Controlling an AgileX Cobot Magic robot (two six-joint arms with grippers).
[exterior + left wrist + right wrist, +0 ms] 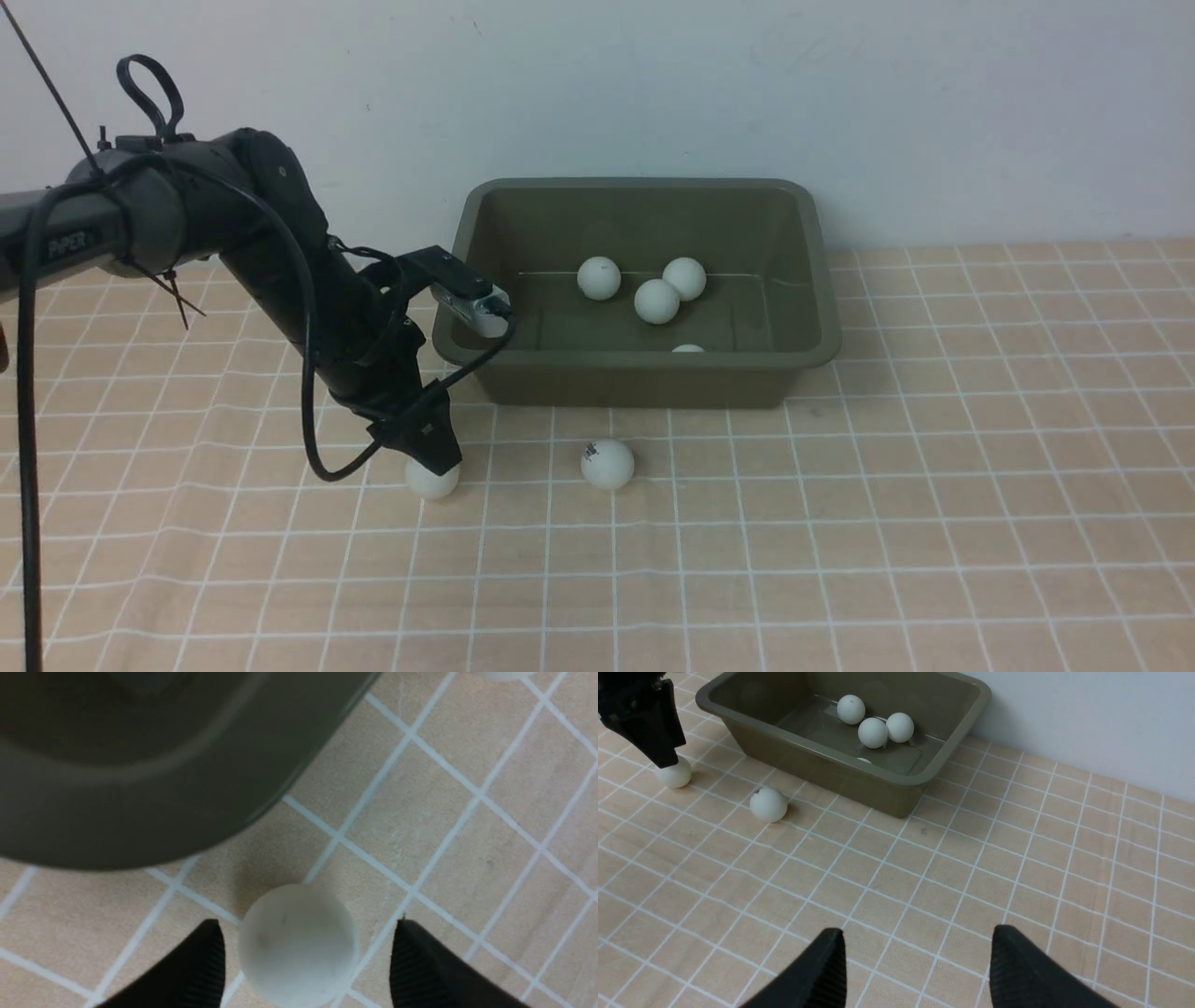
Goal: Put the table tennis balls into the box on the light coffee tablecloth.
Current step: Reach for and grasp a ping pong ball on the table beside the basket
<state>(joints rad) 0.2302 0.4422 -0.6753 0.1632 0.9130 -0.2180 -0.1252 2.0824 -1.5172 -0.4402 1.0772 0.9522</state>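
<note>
Here, the left gripper (pixel 306 933), jaws apart, straddles a ball (pixel 425 483) on the tablecloth (pixel 840 523) at lower left of the front view, near the box (pixel 579 358); the right gripper (pixel 919 933) hangs wide, empty.

Box (pixel 635 385) sat on the tablecloth (pixel 887 523), with the wall (pixel 653 84) just behind it. Four balls lay in the box: three balls (pixel 656 301) bunched toward its back middle, and a fourth ball (pixel 688 349) against its front wall, half hidden. Fifth ball (pixel 608 464) lay on the cloth in front of the box. Sixth ball (pixel 432 482) lay off the box's front-left corner, between the left gripper (pixel 435 459) fingers.
</note>
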